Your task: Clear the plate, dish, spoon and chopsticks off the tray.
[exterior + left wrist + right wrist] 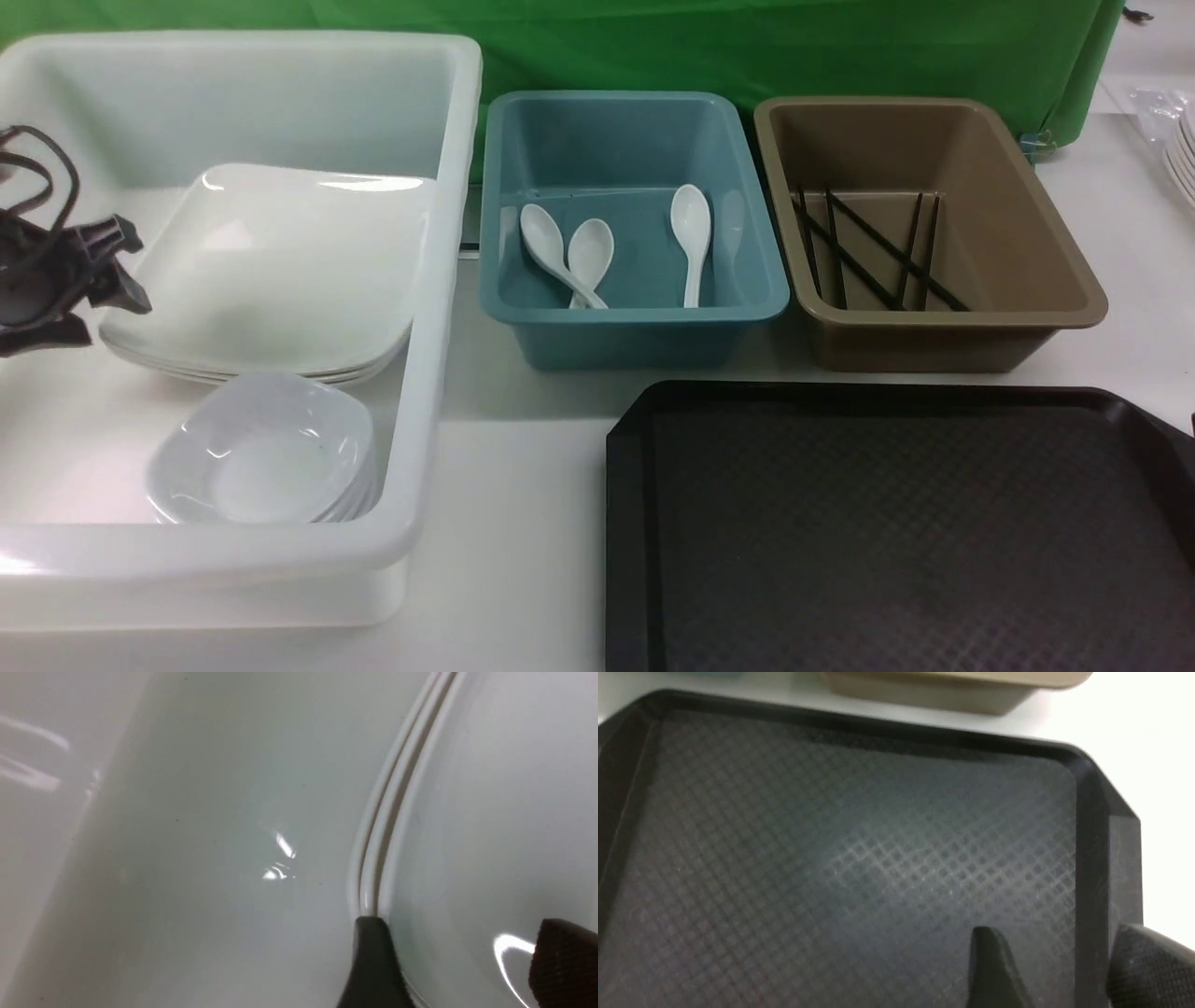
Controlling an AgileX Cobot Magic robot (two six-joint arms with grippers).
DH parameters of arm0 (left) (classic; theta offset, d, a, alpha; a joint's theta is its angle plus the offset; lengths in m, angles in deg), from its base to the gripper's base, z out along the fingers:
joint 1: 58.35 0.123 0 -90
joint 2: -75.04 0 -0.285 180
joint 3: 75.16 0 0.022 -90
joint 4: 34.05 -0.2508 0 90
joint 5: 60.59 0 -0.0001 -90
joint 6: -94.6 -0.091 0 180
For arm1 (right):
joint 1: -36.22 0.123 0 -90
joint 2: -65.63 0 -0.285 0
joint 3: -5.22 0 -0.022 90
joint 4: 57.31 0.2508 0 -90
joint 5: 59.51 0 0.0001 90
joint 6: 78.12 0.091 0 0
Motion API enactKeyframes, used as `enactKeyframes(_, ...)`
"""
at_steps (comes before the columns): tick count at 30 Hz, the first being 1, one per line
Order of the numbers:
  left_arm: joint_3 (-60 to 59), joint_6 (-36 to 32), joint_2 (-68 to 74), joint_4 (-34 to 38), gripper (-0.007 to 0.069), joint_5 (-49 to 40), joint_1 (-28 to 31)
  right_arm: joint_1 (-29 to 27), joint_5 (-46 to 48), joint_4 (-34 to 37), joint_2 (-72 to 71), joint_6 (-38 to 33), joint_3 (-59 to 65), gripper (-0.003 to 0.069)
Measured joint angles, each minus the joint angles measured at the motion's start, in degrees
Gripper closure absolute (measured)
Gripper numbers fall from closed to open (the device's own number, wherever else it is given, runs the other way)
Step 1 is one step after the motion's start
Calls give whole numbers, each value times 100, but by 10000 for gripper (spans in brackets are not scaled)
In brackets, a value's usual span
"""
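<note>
The black tray (896,532) lies at the front right with nothing on it. Inside the big white tub (439,280) a square white plate (271,271) tops a stack of like plates. Small deep dishes (266,453) are stacked in front of it. My left gripper (140,275) is at the plate's left edge. In the left wrist view it (460,933) is open, one finger outside the plate's rim (373,858) and one over the plate. Three white spoons (691,238) lie in the blue bin (635,317). Black chopsticks (868,252) lie in the brown bin (934,327). My right gripper (1059,942) hangs open over the tray's rim (1087,858).
The three containers stand in a row along the back, with a green cloth (747,47) behind them. More white plates (1181,159) are stacked at the far right edge of the table. White tabletop (513,523) shows between the tub and the tray.
</note>
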State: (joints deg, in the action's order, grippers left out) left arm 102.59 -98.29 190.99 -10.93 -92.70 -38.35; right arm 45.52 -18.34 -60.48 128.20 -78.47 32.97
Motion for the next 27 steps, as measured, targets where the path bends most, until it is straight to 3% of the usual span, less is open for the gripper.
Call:
enactKeyframes(4,36,101,-226,-351,123,-168,0,0,123,0,0,35,-5,283)
enactKeyframes(7,183,118,-448,-412,143,-489,-7,0,301,111,0,-44,-194,286)
enactKeyframes(11,405,-26,-948,-437,292,-939,-147,0,608,368,0,-350,-872,382)
enactKeyframes(14,470,-357,-1702,-437,522,-1328,-540,0,657,454,-101,-473,-1611,560)
enactKeyframes(15,470,-393,-1938,-437,568,-1453,-707,0,484,469,-251,-491,-1768,605)
enactKeyframes(17,470,-438,-2371,-437,601,-1577,-946,0,55,473,-561,-505,-1844,628)
enactKeyframes(22,429,-473,-3464,-388,621,-1754,-1755,0,-1378,475,-1625,-505,-1460,635)
enactKeyframes(27,-98,-475,-4589,-222,624,-1717,-2633,0,-2978,486,-2826,-505,-209,636)
